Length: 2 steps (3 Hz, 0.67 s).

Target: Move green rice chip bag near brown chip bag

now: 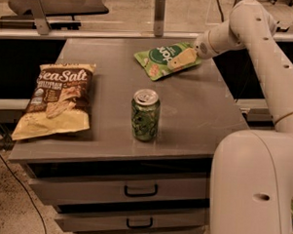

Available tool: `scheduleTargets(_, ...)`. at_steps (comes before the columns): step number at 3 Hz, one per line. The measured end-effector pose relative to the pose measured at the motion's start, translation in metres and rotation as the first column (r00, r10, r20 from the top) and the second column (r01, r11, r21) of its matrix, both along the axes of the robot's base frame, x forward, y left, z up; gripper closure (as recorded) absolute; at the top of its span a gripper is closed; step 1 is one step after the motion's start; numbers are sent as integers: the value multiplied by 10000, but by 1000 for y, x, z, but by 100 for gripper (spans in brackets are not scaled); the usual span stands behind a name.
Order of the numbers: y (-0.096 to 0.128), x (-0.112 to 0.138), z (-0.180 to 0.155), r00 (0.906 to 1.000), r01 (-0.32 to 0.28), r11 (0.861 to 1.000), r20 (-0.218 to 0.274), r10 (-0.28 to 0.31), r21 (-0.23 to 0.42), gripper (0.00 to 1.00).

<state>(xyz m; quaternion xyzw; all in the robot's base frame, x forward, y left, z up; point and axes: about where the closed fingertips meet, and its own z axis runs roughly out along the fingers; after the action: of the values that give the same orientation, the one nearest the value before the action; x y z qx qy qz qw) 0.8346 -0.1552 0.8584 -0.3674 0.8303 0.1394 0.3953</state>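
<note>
The green rice chip bag (161, 57) lies flat at the far right of the grey tabletop (195, 106), a light-green pouch with a dark green round logo. My gripper (182, 58) reaches in from the right and sits over the pouch's right half, low and at or just above its surface. The brown chip bag (58, 99), marked "Sea Salt", lies flat at the front left of the tabletop, far from the pouch.
A green soda can (145, 114) stands upright near the table's middle front, between the two bags. Drawers (133, 189) are under the tabletop. My white arm (266, 56) runs along the table's right side and my base (253, 189) fills the lower right.
</note>
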Motion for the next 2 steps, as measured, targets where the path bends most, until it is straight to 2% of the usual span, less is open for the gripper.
scheduleTargets(2,-2,-1,2,9998,183,9998,21,-183,-105,63)
